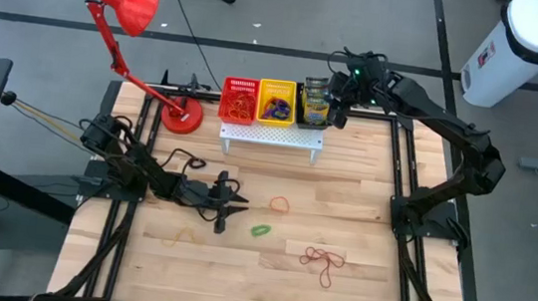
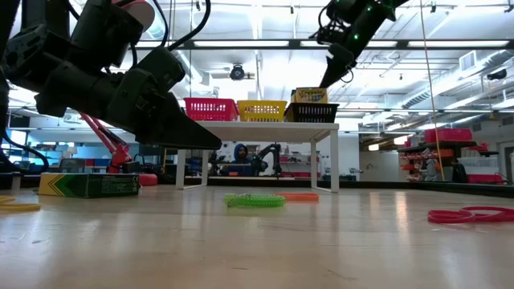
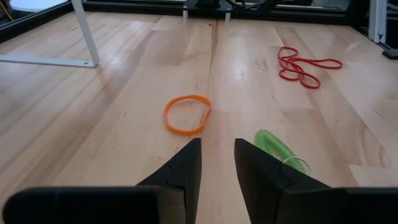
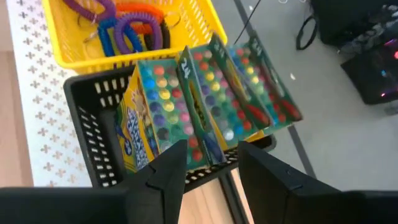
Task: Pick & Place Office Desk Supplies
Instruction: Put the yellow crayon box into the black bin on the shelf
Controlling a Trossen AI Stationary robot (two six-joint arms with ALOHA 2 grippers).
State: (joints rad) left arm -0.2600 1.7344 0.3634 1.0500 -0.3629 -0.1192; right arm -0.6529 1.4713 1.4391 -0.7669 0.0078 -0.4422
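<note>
Where crayon boxes (image 4: 205, 99) stand — yellow-green, dot-printed.

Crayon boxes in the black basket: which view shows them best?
Right wrist view: the crayon boxes fill the frame, standing upright in the black basket. High view shows them small, from above. Low view shows only their tops. Left wrist view misses them.

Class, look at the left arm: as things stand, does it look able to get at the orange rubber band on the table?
Probably yes. The left gripper hangs low with its fingers apart, and the orange rubber band lies just ahead on bare wood, nothing between them.
</note>
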